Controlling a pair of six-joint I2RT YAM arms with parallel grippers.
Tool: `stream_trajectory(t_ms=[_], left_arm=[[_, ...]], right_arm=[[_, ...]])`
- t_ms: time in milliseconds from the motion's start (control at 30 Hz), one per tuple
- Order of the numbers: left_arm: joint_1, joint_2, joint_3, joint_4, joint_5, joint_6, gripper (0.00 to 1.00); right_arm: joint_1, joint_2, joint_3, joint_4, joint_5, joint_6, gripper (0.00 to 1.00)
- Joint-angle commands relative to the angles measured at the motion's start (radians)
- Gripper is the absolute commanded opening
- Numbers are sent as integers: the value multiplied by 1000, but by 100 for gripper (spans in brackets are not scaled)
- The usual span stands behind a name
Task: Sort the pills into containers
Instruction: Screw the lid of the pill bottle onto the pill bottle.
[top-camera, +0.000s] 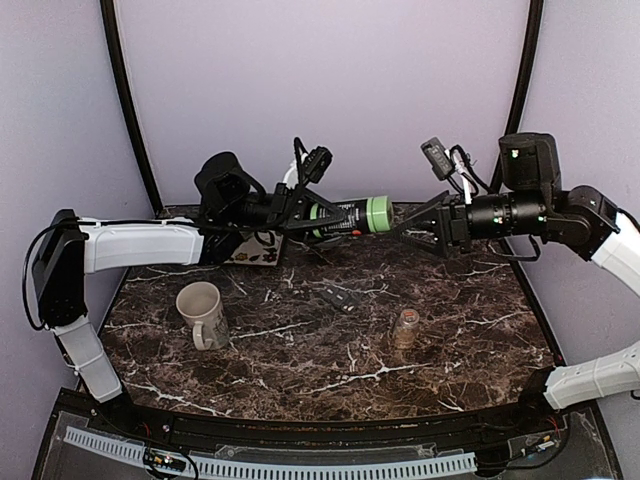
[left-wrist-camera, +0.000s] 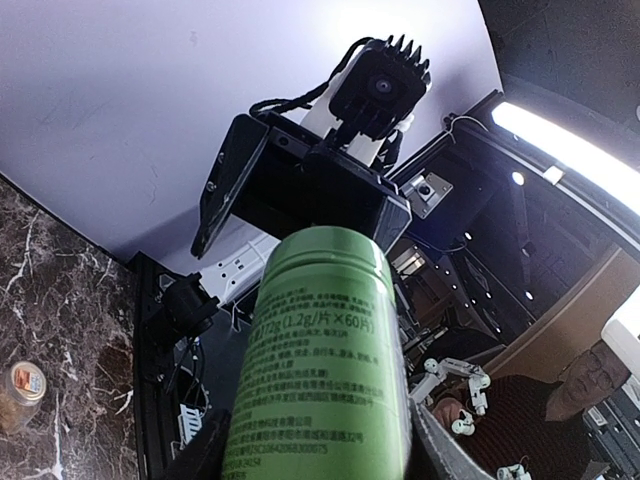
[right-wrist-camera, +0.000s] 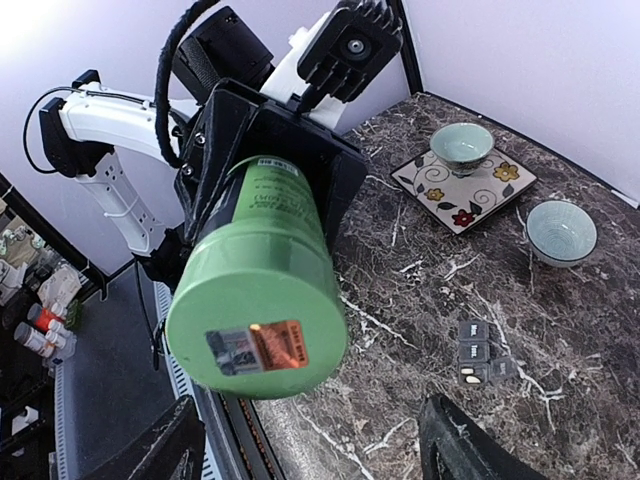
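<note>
Green bottle (right-wrist-camera: 255, 290) fills the right wrist view, lid end toward the lens, sticker on the lid face. Left tool (top-camera: 322, 215) clamped on its body. Bottle lies sideways in the air, lid pointing to 3 o'clock in the top view. Right tool (top-camera: 414, 228) faces that lid from 3 o'clock, fingers (right-wrist-camera: 165, 450) spread apart, nothing between them. Tips sit just beside the lid; a small gap shows from above. Both tools hang high over the desk (top-camera: 300, 375), dark marble with white veins.

On the desk:
- Dark strip of small square compartments (top-camera: 340, 298) near centre; one cell shows something pale yellow in the right wrist view.
- Small amber bottle (top-camera: 406, 327) upright at 4 o'clock from centre; contents too small to tell.
- Cream mug (top-camera: 203, 312) upright at 8 o'clock, handle toward the near edge.
- Flowered square plate (right-wrist-camera: 463, 180) at 11 o'clock under the left arm, pale green bowl (right-wrist-camera: 461, 143) sitting on it.
- Second pale bowl (right-wrist-camera: 561, 230) on the bare desk just beside the plate.
</note>
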Motion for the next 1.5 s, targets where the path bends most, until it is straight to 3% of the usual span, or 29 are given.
stream_trajectory(t_ms=[0, 600, 700, 800, 933, 1100, 1467], left_arm=[[-11, -12, 40, 26, 38, -5, 0], [-16, 22, 82, -13, 74, 8, 0], [-16, 25, 84, -14, 81, 8, 0], [-16, 25, 85, -17, 86, 11, 0], [-14, 23, 88, -24, 85, 25, 0], [-15, 24, 109, -10, 77, 53, 0], [-16, -73, 132, -223, -65, 422, 0]], right_arm=[[20, 15, 60, 1, 21, -27, 74], [65, 105, 166, -31, 18, -74, 71], [65, 110, 178, -34, 23, -80, 62], [66, 117, 187, -40, 23, -83, 40], [65, 123, 185, -37, 14, -70, 28], [66, 155, 178, -17, 5, 19, 22], [-8, 202, 96, 172, -158, 491, 17]])
